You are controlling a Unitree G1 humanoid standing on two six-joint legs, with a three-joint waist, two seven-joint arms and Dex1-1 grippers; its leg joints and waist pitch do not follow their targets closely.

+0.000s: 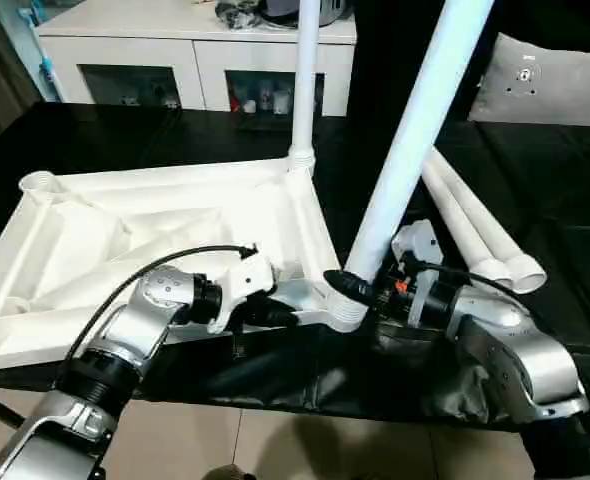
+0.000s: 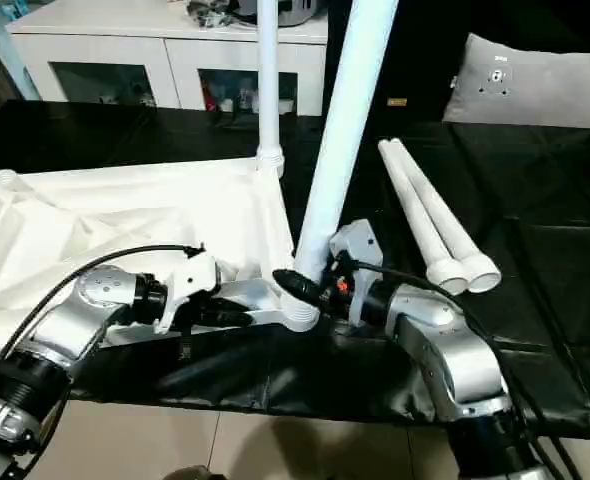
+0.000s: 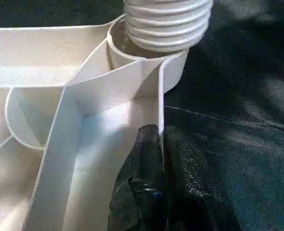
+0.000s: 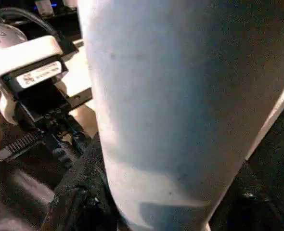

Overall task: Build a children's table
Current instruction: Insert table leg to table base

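A white sideboard with glass doors (image 1: 190, 70) stands at the back of the room, and in front of it a surface with a black cover (image 1: 125, 135) carries the work. The white plastic rectangular top (image 1: 155, 235) lies upside down near the front edge of the surface, ribs upward. One long white tapered tube leg (image 1: 305, 80) already stands in the far corner socket. A second leg (image 1: 410, 135) leans over the near corner socket (image 3: 147, 53), its threaded end just at the opening (not yet screwed home, I judge). Two spare legs (image 1: 475, 225) lie together toward the right edge.

The left gripper (image 3: 154, 159) has its jaws pressed together on the thin rim wall of the top. The right gripper (image 2: 310, 285) holds its jaws around the leaning leg, low down.

The plastic looks light, stiff and smooth, so the leg may slip; holding it near the thread seems best.
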